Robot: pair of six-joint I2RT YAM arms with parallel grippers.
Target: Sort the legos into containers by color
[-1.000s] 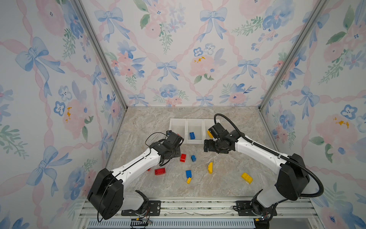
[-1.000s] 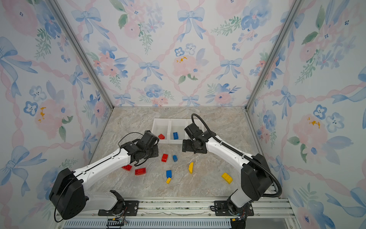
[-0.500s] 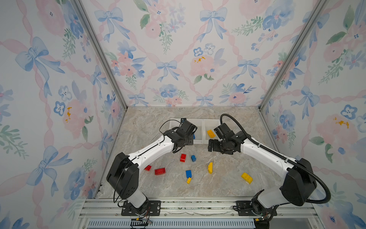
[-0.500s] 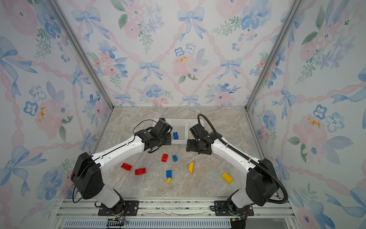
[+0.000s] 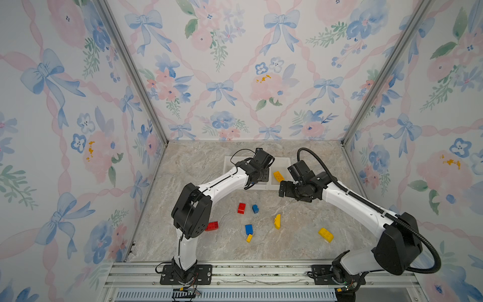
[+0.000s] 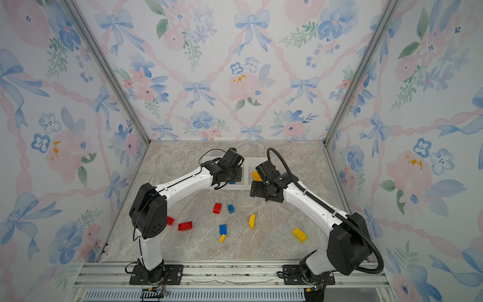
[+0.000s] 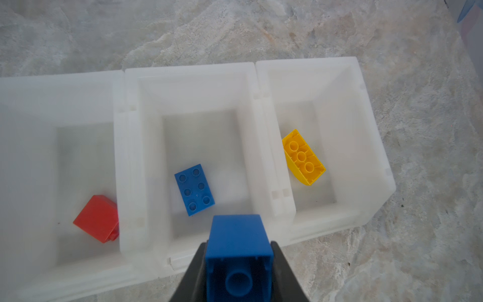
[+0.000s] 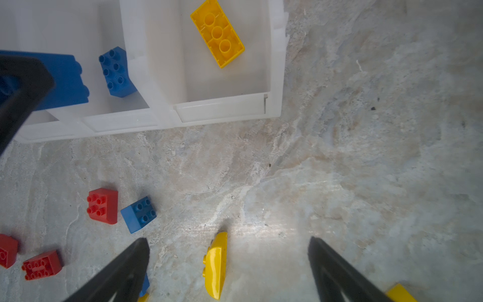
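Swung in from the table (image 5: 292,248) since the earlier frames, the left arm (image 5: 222,181) is held over the containers (image 7: 188,75). The right gripper (image 8: 227,243) is spread wide above a curved yellow brick (image 8: 214,266) on the table. A blue brick (image 7: 235,232) is pinched by the left gripper (image 7: 237,258) above the middle bin's near edge.
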